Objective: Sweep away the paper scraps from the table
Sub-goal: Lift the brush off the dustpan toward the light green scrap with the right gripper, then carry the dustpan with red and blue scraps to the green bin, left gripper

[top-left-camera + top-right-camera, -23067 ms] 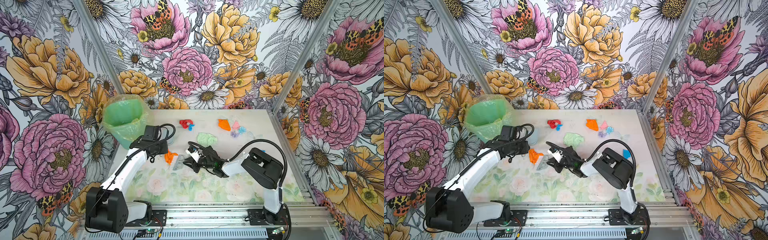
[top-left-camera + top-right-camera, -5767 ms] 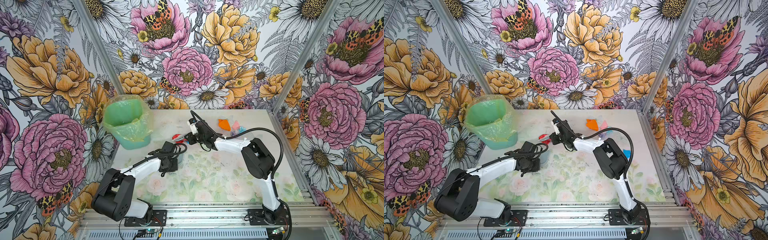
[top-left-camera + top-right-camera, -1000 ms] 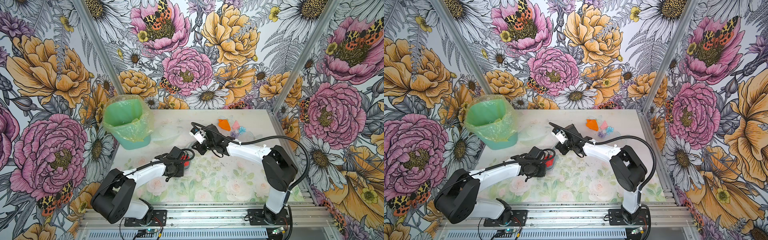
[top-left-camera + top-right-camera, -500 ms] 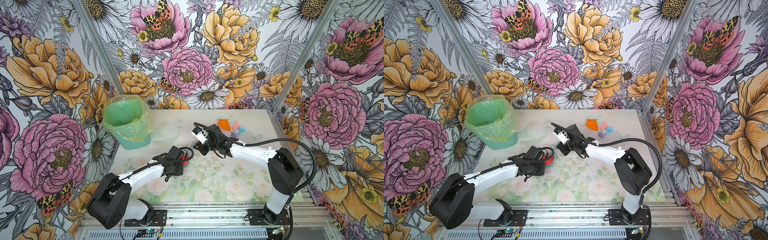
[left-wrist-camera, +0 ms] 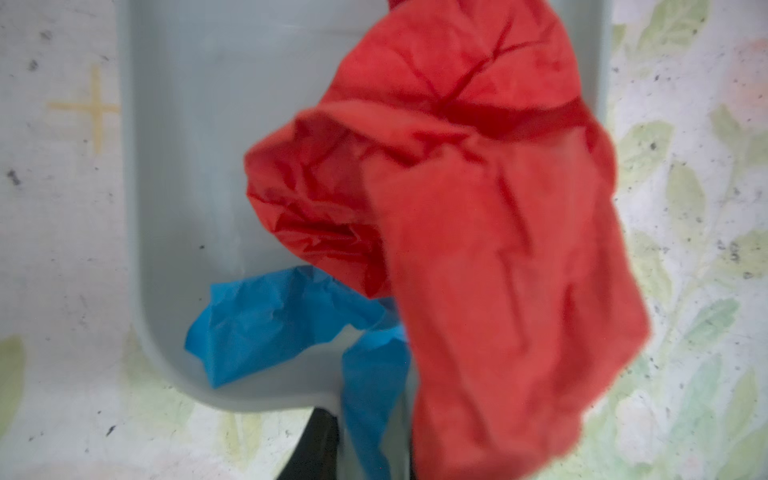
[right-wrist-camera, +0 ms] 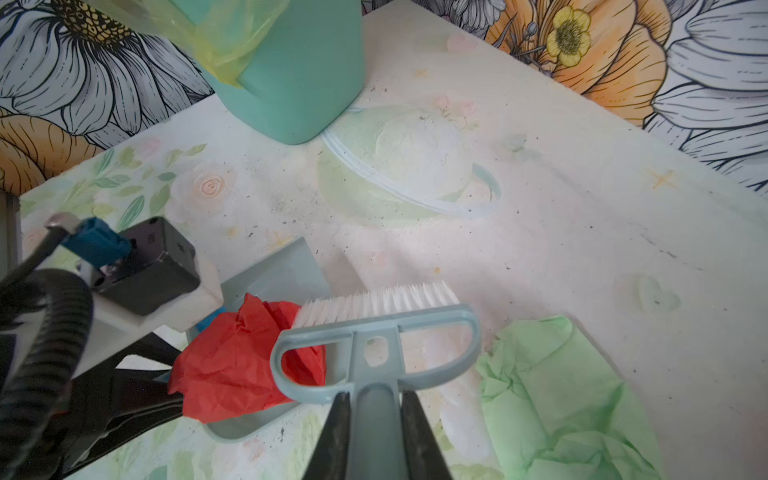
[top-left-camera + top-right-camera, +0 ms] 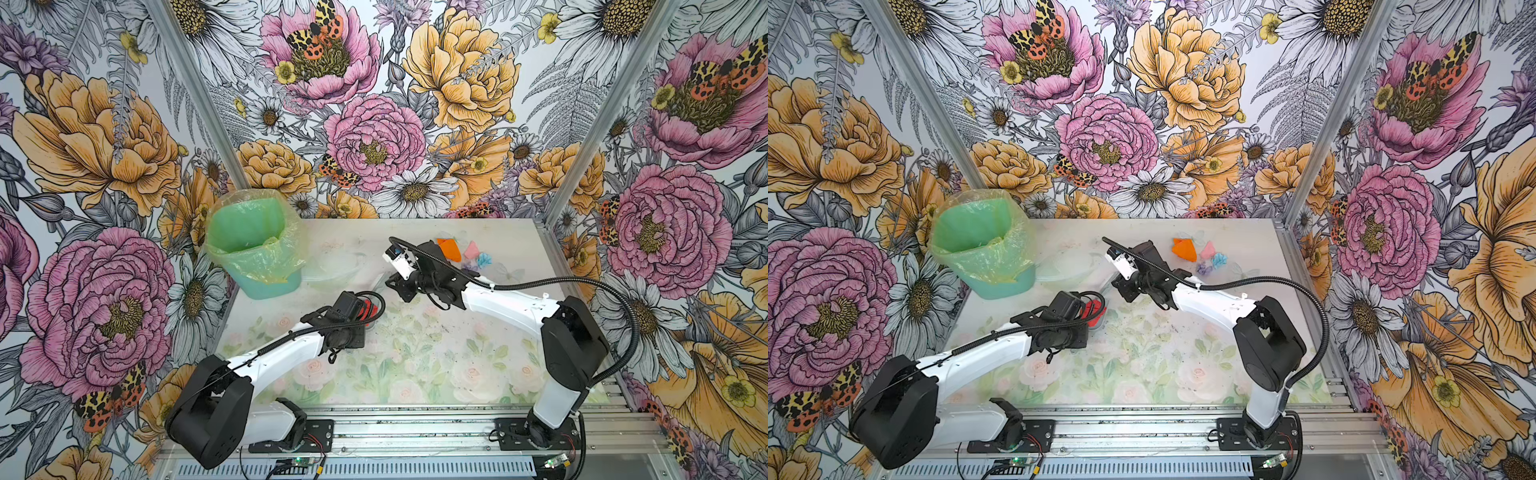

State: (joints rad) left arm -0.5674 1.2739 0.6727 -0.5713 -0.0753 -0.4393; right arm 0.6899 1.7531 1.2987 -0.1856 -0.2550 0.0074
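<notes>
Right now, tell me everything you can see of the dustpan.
The dustpan is smooth grey-blue plastic, its raised rim rounded at the handle end, open at the flat lip. A crumpled red scrap and a blue scrap lie in it, the red one spilling over a side wall. The left gripper has its jaws shut on the handle. It sits low over the table.

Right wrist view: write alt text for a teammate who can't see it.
The right end effector is shut on the handle of a grey hand brush, its white bristles beside a red paper scrap lying in the grey-blue dustpan. A pale green scrap lies on the table alongside; a green bin stands beyond.
</notes>
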